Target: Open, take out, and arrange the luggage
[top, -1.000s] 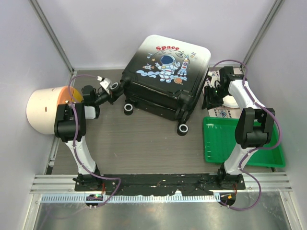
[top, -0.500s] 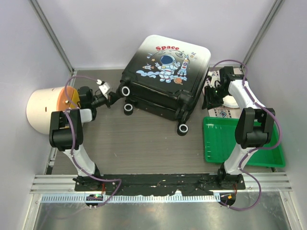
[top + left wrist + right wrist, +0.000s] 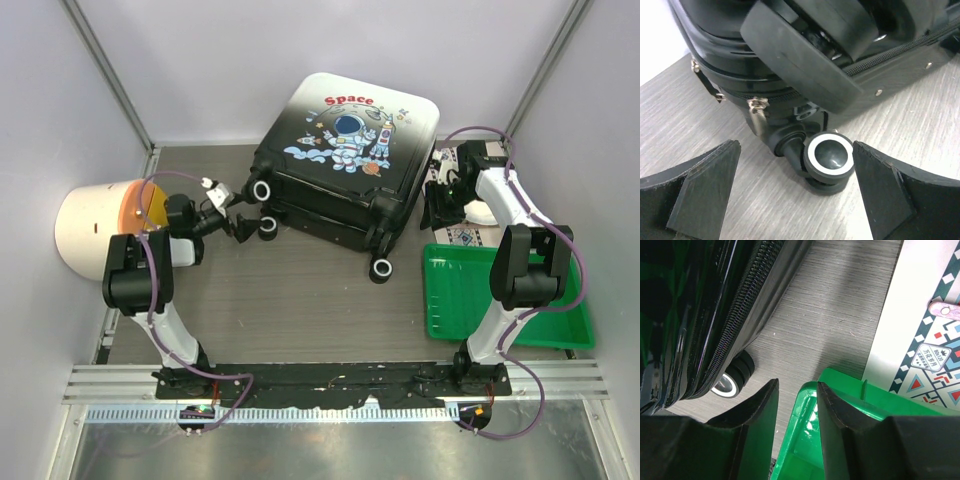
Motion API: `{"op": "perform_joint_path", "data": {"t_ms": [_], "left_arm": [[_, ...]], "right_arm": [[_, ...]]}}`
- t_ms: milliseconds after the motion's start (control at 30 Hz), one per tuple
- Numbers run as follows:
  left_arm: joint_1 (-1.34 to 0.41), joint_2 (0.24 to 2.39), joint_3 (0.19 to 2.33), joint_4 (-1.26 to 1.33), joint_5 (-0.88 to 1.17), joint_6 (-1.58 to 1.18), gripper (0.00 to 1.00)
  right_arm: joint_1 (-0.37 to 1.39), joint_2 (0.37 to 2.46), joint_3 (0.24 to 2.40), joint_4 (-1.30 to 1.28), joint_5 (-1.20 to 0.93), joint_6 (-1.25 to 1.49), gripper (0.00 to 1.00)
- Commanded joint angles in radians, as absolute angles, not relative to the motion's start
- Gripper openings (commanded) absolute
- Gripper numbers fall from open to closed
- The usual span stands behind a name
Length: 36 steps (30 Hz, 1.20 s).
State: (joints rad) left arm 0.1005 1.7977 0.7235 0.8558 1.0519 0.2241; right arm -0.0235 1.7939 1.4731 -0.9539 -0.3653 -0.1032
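The luggage (image 3: 345, 150) lies shut at the back of the table, astronaut print up, its black wheels toward me. My left gripper (image 3: 238, 218) sits low at its near-left corner, open and holding nothing. In the left wrist view, the left gripper (image 3: 796, 150) has a white-ringed wheel (image 3: 829, 155) between its spread fingers but apart from them, and a metal zipper pull (image 3: 756, 107) hangs just above. My right gripper (image 3: 437, 205) hovers by the suitcase's right side. In the right wrist view, the right gripper (image 3: 797, 385) stands partly open and empty over the green tray's corner, beside the zipper seam (image 3: 735, 315).
A green plastic tray (image 3: 500, 300) rests at the right front. A patterned white mat (image 3: 465, 232) lies behind it. A cream cylindrical bin with an orange lid (image 3: 95, 228) lies on its side at the far left, close behind my left arm.
My left gripper was shut at the suitcase's near-left corner; it has drawn back slightly toward me and opened wide. The suitcase and right arm have not moved.
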Motion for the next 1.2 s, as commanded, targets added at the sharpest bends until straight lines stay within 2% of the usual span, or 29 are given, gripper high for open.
{"op": "perform_joint_path", "data": {"t_ms": [0,133,167,200,233,333,600,700,733,800,833,867,1167], "left_arm": [[0.103,1.848,0.771,1.092,1.005,0.114,1.00],[0.098,1.884,0.842,1.065,1.014,0.101,1.00],[0.098,1.891,0.862,1.065,1.029,0.109,0.97],[0.098,1.910,0.876,1.062,1.044,0.110,0.93],[0.098,1.914,0.890,1.045,1.055,0.113,0.83],[0.095,1.937,0.920,1.029,1.104,0.123,0.64],[0.072,1.954,0.905,1.031,1.114,0.132,0.50],[0.071,1.957,0.904,1.031,1.091,0.129,0.42],[0.068,1.957,0.904,1.031,1.085,0.124,0.32],[0.067,1.951,0.897,1.025,1.071,0.118,0.19],[0.067,1.947,0.894,1.026,1.065,0.117,0.08],[0.067,1.936,0.882,1.026,1.052,0.111,0.02],[0.055,1.799,0.724,1.023,1.019,0.109,0.00]], "right_arm": [[-0.026,1.761,1.473,-0.939,-0.376,-0.104,0.42],[-0.026,1.772,1.476,-0.940,-0.371,-0.106,0.42],[-0.026,1.773,1.479,-0.942,-0.370,-0.106,0.42],[-0.026,1.776,1.480,-0.943,-0.368,-0.106,0.42],[-0.026,1.779,1.483,-0.945,-0.368,-0.106,0.42],[-0.026,1.787,1.491,-0.948,-0.362,-0.106,0.42],[-0.026,1.793,1.502,-0.953,-0.365,-0.106,0.42],[-0.026,1.793,1.503,-0.953,-0.364,-0.107,0.42],[-0.026,1.792,1.503,-0.953,-0.364,-0.109,0.42],[-0.026,1.790,1.500,-0.951,-0.365,-0.110,0.41],[-0.026,1.789,1.499,-0.951,-0.367,-0.112,0.42],[-0.026,1.789,1.494,-0.950,-0.370,-0.110,0.41],[-0.017,1.756,1.424,-0.876,-0.474,-0.014,0.38]]}}
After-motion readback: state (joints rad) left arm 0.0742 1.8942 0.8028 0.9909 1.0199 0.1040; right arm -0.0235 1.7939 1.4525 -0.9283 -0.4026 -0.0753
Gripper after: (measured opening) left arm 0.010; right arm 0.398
